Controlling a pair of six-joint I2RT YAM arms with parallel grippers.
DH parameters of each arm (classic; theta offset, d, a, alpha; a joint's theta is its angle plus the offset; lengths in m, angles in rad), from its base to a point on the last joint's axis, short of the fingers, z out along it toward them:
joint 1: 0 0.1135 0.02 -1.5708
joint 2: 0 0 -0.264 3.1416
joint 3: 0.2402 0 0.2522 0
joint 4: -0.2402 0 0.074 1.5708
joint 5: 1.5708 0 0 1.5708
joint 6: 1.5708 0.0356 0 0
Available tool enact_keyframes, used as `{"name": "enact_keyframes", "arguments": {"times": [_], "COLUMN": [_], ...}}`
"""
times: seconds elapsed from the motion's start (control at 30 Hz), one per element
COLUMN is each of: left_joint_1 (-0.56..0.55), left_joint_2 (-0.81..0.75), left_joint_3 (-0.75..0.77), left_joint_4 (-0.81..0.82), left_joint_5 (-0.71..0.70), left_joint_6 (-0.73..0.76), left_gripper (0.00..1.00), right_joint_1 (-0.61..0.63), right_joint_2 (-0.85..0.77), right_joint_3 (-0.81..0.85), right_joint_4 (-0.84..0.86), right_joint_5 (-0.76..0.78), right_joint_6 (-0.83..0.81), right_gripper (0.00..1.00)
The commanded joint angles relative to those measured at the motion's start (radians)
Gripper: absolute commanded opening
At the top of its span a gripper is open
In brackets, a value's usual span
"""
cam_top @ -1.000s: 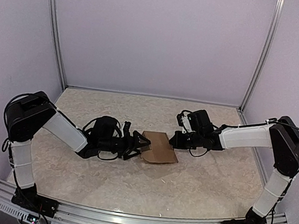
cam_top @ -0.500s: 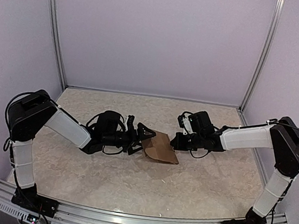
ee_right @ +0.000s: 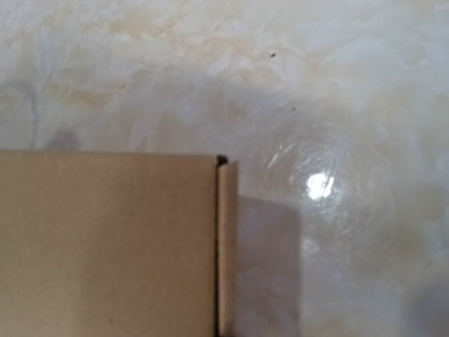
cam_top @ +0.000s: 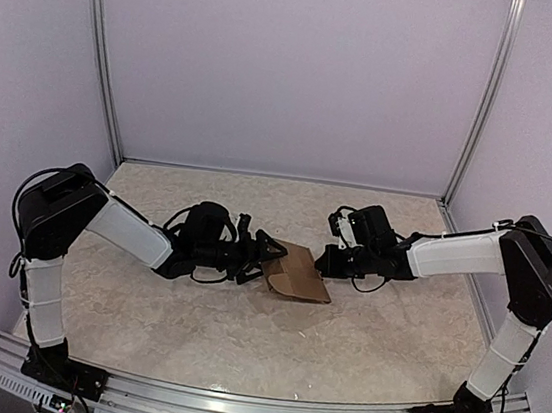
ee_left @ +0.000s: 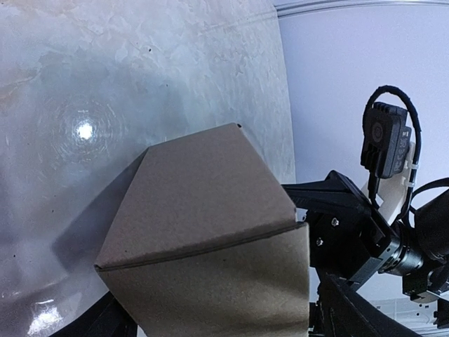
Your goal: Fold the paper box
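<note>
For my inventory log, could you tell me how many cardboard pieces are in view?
1: the paper box, between the left gripper and the right gripper. More could hide underneath it.

The whole desk (cam_top: 239, 343) is seen from above, at its near edge. Both wrist views are set close; the paper box (cam_top: 300, 273) is shared by all three.

Left arm (cam_top: 131, 234), right arm (cam_top: 452, 251): white link shells, black joints (cam_top: 54, 212), looped black cables (ee_left: 393, 90), black bases (cam_top: 60, 366).
</note>
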Motion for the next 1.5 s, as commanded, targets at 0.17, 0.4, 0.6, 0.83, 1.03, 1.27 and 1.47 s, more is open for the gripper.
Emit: {"name": "enact_keyframes", "arguments": {"times": [0.17,0.4,0.6,0.83,1.03,1.27,1.47], "left_joint_1": [0.005,0.008,0.017,0.033,0.048,0.068,0.078], "left_joint_2": [0.027,0.024,-0.005,-0.062,-0.127,-0.2,-0.238], "left_joint_3": [0.044,0.036,0.008,-0.052,-0.123,-0.215,-0.27], "left_joint_4": [-0.082,-0.078,-0.061,0.014,0.109,0.326,0.5], "left_joint_5": [0.004,0.014,0.026,0.066,0.119,0.207,0.267], "left_joint_6": [0.036,0.032,0.031,0.018,0.014,-0.043,-0.093], "left_gripper": [0.76,0.6,0.5,0.41,0.34,0.29,0.27], "right_joint_1": [-0.006,-0.006,-0.006,-0.015,-0.042,-0.086,-0.091], "right_joint_2": [-0.026,-0.044,-0.103,-0.235,-0.297,-0.279,-0.23], "right_joint_3": [-0.02,-0.024,-0.024,-0.068,-0.125,-0.208,-0.26], "right_joint_4": [-0.034,-0.034,-0.048,-0.034,0.048,0.279,0.542], "right_joint_5": [-0.005,-0.006,0.001,-0.037,-0.13,-0.413,-0.57], "right_joint_6": [-0.006,0.0,-0.003,-0.004,-0.004,0.091,0.267], "right_gripper": [0.0,0.03,0.2,0.48,0.71,0.99,1.0]}}
